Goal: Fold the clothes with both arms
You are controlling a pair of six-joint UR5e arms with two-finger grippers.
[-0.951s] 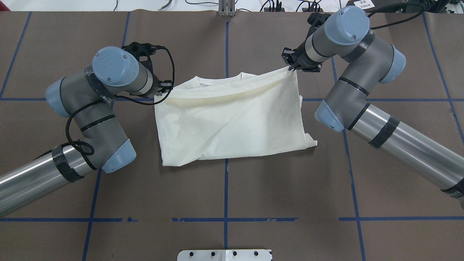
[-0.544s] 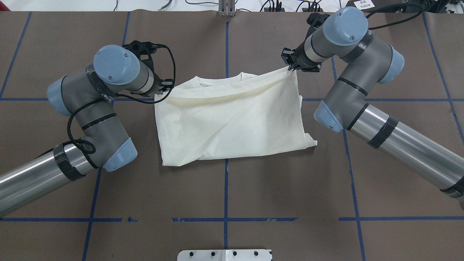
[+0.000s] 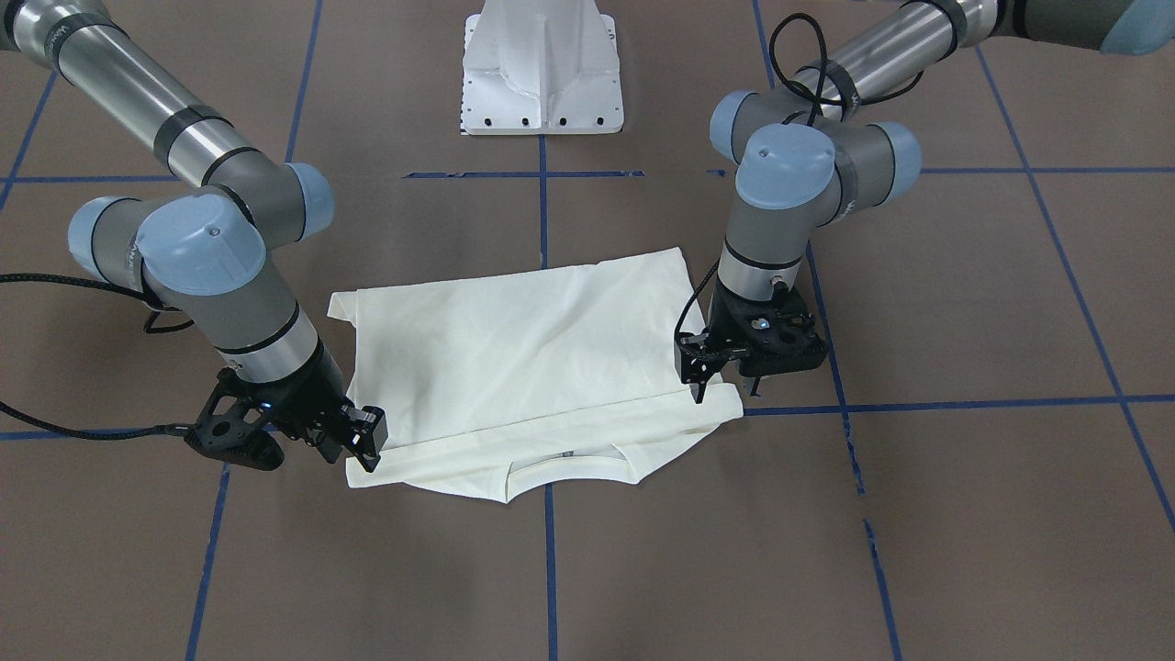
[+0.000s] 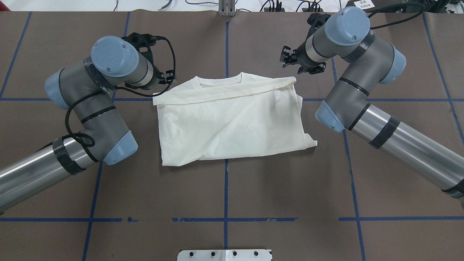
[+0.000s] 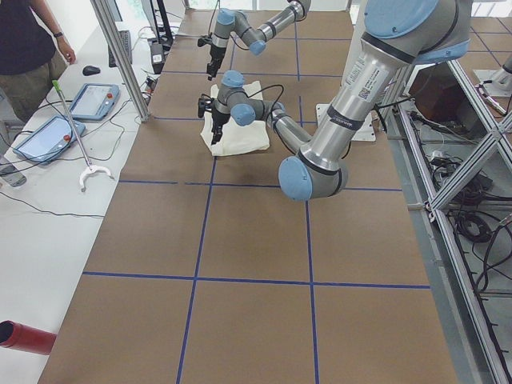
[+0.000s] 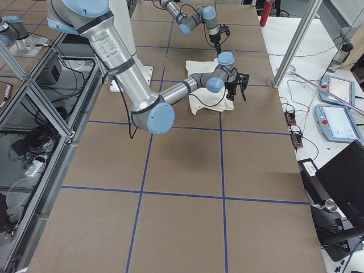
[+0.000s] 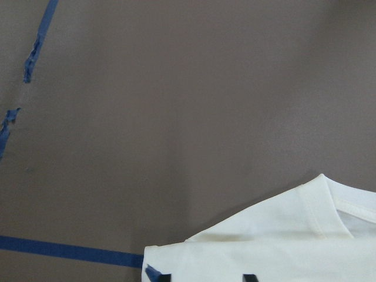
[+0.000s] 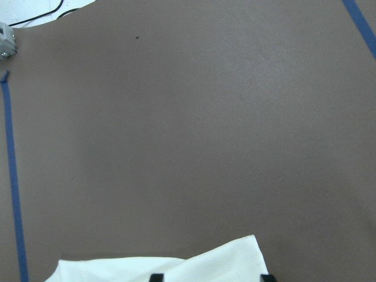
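Near one folded shirt's (image 4: 232, 123) far corners, left tool (image 4: 168, 79) and right tool (image 4: 286, 59) both stand spread.

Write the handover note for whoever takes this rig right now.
Left gripper: jaws open, empty, at one far corner of the shirt.
Right gripper: jaws open, empty, at the other far corner.
The shirt lies flat on the table, plain side up, hem folded up to just short of the collar.
Done: that first fold.
Left: probably the remaining folds into a smaller bundle.
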